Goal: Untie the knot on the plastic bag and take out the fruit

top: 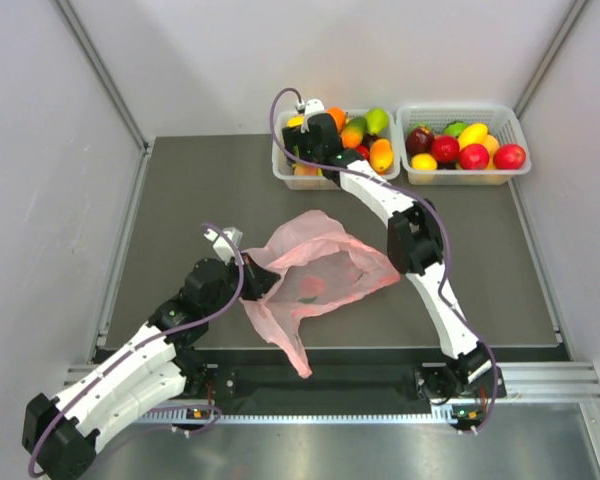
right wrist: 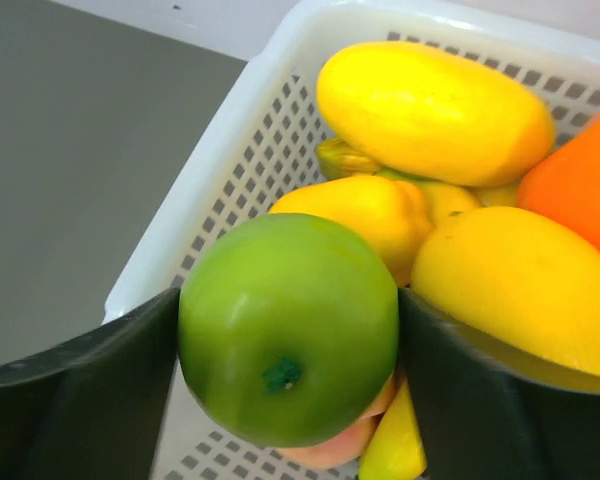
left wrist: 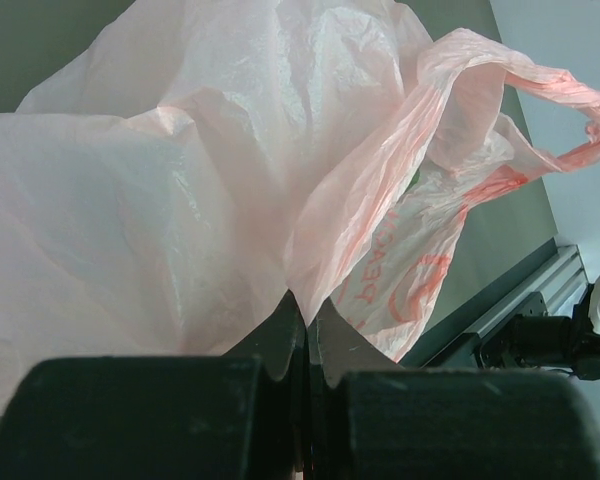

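Note:
The pink plastic bag [top: 320, 270] lies crumpled and open in the middle of the table. A small reddish fruit [top: 313, 288] is printed on its film. My left gripper [top: 263, 281] is shut on a fold of the bag's left edge; in the left wrist view the fingertips [left wrist: 298, 318] pinch the film [left wrist: 180, 200]. A loose handle loop [left wrist: 565, 90] hangs free, and no knot shows. My right gripper [top: 305, 152] is over the left white basket [top: 283, 172], with a round green fruit [right wrist: 288, 328] between its open fingers.
The left basket's rim [right wrist: 210, 170] shows in the right wrist view, with yellow and orange fruit [right wrist: 430, 100] just behind the green one. A second white basket [top: 465, 178] of red, yellow and green fruit stands at the back right. Grey walls close both sides.

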Motion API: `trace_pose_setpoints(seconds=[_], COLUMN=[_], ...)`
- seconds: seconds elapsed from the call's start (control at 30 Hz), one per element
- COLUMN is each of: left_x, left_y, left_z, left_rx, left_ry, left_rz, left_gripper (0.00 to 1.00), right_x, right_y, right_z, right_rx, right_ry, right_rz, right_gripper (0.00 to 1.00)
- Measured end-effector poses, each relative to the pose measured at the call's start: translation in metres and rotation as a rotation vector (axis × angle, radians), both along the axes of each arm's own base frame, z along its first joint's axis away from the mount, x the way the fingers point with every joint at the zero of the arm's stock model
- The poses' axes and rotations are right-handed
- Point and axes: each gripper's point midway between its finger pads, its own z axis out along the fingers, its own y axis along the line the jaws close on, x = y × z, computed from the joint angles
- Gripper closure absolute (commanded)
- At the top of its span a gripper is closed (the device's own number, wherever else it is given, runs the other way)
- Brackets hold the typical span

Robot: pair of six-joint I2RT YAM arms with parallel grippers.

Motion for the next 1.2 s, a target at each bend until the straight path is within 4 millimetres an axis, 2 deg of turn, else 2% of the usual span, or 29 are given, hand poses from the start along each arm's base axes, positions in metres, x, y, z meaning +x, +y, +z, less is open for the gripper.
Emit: trace_pose_setpoints(seconds=[0.03, 0.2, 0.3, 0.4, 0.5, 0.6, 0.7, 0.77, 0.8, 0.87, 0.93, 1.1, 1.2], left_x=[0.0, 0.0, 0.001, 0.001, 0.002, 0.005, 0.008, 0.011, 0.013, 0.016, 0.02, 0.031, 0.036], left_y=[0.0, 0.0, 0.0, 0.0, -0.001, -0.002, -0.004, -0.007, -0.008, -0.011, -0.015, -0.026, -0.032], left_z=[0.0, 0.0, -0.004, -0.006, -0.002, 0.007, 0.016, 0.024, 0.029, 0.036, 0.045, 0.077, 0.098], left_rx=[0.0, 0.001, 0.009, 0.019, 0.023, 0.023, 0.023, 0.02, 0.02, 0.024, 0.026, 0.01, -0.003], left_ry=[0.0, 0.001, 0.011, 0.022, 0.018, 0.005, -0.008, -0.019, -0.023, -0.033, -0.043, -0.09, -0.122], left_rz=[0.001, 0.004, 0.003, 0.002, 0.001, -0.002, -0.005, -0.007, -0.008, -0.014, -0.022, -0.046, -0.059], left_gripper=[1.0, 1.0, 1.0, 1.0, 1.0, 1.0, 1.0, 1.0, 1.0, 1.0, 1.0, 1.0, 1.0], right_x=[0.001, 0.001, -0.012, -0.03, -0.057, -0.095, -0.142, -0.174, -0.193, -0.236, -0.269, -0.348, -0.37], right_y=[-0.001, -0.002, -0.007, -0.016, -0.033, -0.059, -0.087, -0.1, -0.107, -0.115, -0.114, -0.092, -0.087], right_z=[0.002, 0.003, 0.003, 0.024, 0.073, 0.134, 0.202, 0.231, 0.236, 0.228, 0.206, 0.111, 0.059], right_rx=[-0.004, -0.017, -0.038, -0.043, -0.017, 0.029, 0.086, 0.121, 0.131, 0.141, 0.14, 0.084, 0.041], right_ry=[-0.006, -0.021, -0.006, -0.013, -0.07, -0.152, -0.242, -0.289, -0.298, -0.289, -0.248, -0.049, 0.061], right_rz=[-0.001, 0.011, 0.033, 0.047, 0.037, 0.021, 0.027, 0.048, 0.066, 0.126, 0.19, 0.365, 0.398], right_gripper=[0.01, 0.0, 0.0, 0.0, 0.0, 0.0, 0.0, 0.0, 0.0, 0.0, 0.0, 0.01, 0.0])
